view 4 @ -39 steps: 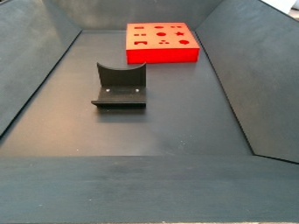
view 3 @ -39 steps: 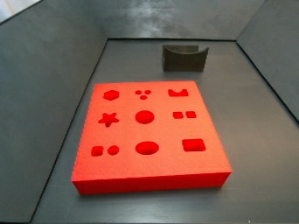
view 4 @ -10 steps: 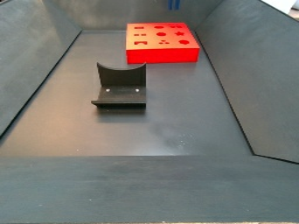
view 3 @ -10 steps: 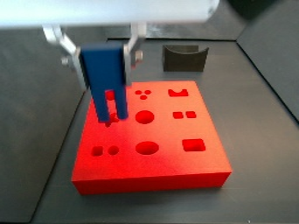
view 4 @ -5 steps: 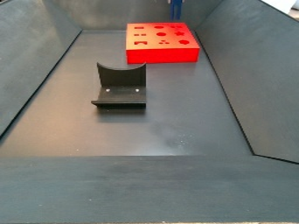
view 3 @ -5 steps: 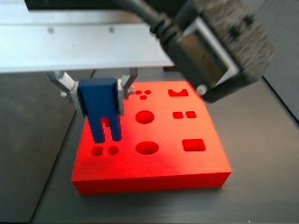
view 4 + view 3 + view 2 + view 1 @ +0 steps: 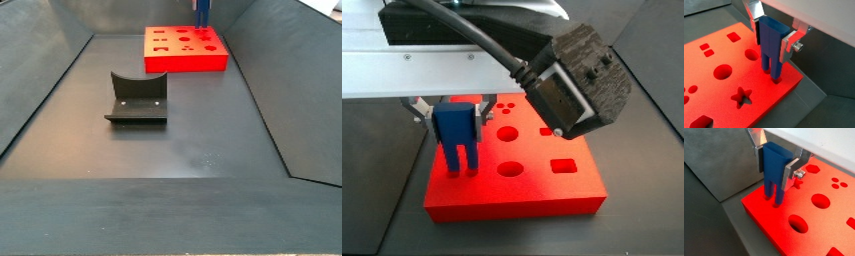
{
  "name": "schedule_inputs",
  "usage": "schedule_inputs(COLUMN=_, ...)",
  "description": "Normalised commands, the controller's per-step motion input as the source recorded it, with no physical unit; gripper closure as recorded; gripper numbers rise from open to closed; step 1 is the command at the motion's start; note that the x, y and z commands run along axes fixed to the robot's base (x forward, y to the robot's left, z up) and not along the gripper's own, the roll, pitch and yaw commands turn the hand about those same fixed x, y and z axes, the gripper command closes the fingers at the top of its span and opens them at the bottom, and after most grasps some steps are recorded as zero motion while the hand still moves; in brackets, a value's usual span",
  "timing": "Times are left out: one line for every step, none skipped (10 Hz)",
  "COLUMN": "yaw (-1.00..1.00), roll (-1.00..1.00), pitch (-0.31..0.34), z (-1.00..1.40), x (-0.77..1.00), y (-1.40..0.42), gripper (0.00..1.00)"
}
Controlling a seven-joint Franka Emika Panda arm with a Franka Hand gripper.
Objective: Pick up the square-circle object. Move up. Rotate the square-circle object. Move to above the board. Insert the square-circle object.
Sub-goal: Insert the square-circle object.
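Small bright blue plastic peg block (image 7: pixel 457 132), narrow, upright, two short prongs pointing down. Prong tips at the face of the large flat red rectangular board (image 7: pixel 543 185), over its near-left paired holes, seen in both wrist views. Clamped in the gripper (image 7: pixel 773 37). Board flat on the dark floor, cut-outs up.

Dark grey floor (image 7: pixel 174 150), walled in on its sides. Lying flat on it toward the far end in a side view: red board (image 7: pixel 185 50) with shape cut-outs. Well apart from that, near the middle: fixture (image 7: pixel 136 97), upright on its base plate. Above the board's edge: gripper (image 7: pixel 456 112), clamped on blue peg (image 7: pixel 458 140).
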Motion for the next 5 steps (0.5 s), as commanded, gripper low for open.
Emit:
schedule_inputs(yaw=-0.04, roll=0.0, pitch=-0.094, z=-0.2, x=0.0, y=-0.1, gripper=1.0)
schedule_inputs(yaw=-0.06, roll=0.0, pitch=-0.1, z=-0.17, x=0.0, y=-0.12, gripper=1.0)
schedule_inputs(yaw=-0.04, roll=0.0, pitch=-0.086, z=-0.19, x=0.0, y=-0.1, gripper=1.0)
schedule_inputs(yaw=0.0, roll=0.01, pitch=-0.083, z=-0.22, x=0.0, y=-0.07, gripper=1.0)
schedule_inputs(yaw=0.0, roll=0.02, pitch=-0.063, z=-0.19, x=0.0, y=-0.03, gripper=1.0)
